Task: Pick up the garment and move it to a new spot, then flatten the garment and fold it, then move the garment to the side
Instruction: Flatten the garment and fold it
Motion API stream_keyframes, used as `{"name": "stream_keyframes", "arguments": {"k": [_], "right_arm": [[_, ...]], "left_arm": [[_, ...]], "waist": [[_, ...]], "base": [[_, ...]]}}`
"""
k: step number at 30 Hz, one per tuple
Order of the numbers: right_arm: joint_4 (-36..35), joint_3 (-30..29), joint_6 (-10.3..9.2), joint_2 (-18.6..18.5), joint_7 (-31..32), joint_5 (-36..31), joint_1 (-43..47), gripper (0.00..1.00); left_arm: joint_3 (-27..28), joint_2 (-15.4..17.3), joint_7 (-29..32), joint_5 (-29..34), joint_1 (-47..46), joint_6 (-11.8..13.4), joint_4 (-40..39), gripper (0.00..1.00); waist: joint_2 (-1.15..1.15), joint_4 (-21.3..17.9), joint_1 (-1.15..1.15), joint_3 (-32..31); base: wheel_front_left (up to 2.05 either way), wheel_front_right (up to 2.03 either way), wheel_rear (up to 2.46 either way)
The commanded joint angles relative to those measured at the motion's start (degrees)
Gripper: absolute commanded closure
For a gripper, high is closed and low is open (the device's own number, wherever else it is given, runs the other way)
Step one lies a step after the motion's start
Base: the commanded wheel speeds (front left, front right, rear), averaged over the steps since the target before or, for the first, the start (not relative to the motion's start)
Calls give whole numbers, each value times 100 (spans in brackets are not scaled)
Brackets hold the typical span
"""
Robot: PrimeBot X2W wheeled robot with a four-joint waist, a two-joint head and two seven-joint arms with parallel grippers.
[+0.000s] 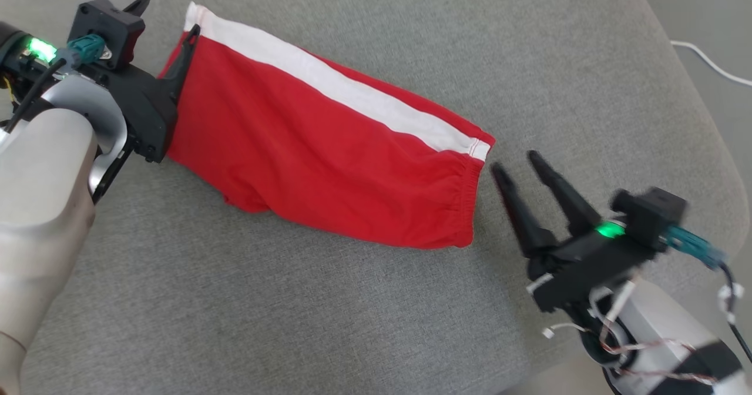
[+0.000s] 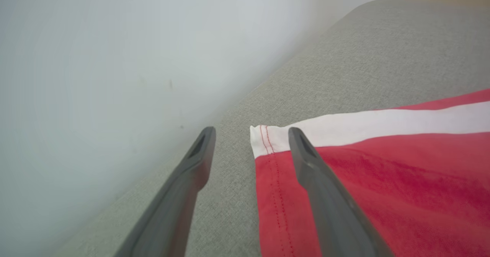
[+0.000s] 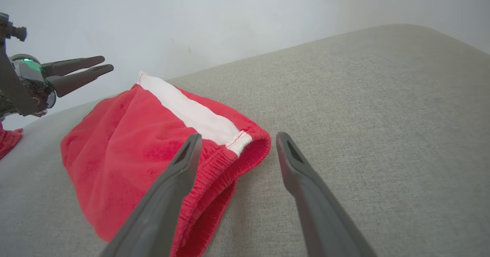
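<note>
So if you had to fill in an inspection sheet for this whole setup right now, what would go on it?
Surface: grey fabric cushion, smooth.
Job's things: red shorts with a white stripe, lying fairly flat.
Clutter: a bit of red cloth at the right wrist view's edge; cannot tell what it is.
Tools: left tool open, over the shorts' hem corner; right tool open, just off the waistband; neither holds anything.
Cables: white cable on the floor; teal cable on the right wrist.
Surroundings: pale wall behind the cushion.
</note>
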Motion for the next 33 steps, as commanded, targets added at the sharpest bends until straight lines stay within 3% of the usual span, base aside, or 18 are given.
{"name": "stream_keyframes", "arguments": {"k": [1, 5, 7, 13, 21, 33], "right_arm": [[-111, -160, -13, 7, -28, -112, 173, 0], [-695, -910, -13, 151, -28, -812, 770, 0], [-999, -1277, -13, 415, -26, -988, 1151, 0], [-1672, -1829, -13, 879, -17, -1543, 1948, 0], [-1724, -1781, -13, 1166, -17, -1716, 2210, 0], [-1624, -1650, -13, 1186, -17, -1664, 1997, 0]], "left_arm": [[-25, -2, -41, -100, 41, 14, 36, 0], [-132, 70, -45, -230, 58, 14, 81, 0], [-226, 89, -8, -355, 101, 13, 29, 0], [-687, 275, 383, -752, 202, 13, -203, 0], [-1496, 872, 1459, -1725, 283, 13, -780, 0], [-1835, 1006, 2399, -2597, 168, 13, -692, 0]], "waist": [[0, 83, 1, -161], [0, 62, 1, -277], [0, 32, 1, -326], [0, -103, 1, -426], [0, -271, 1, -417], [0, -373, 1, -312]], "base": [[0, 0, 0], [0, 0, 0], [0, 0, 0], [0, 0, 0], [0, 0, 0], [0, 0, 0]]}}
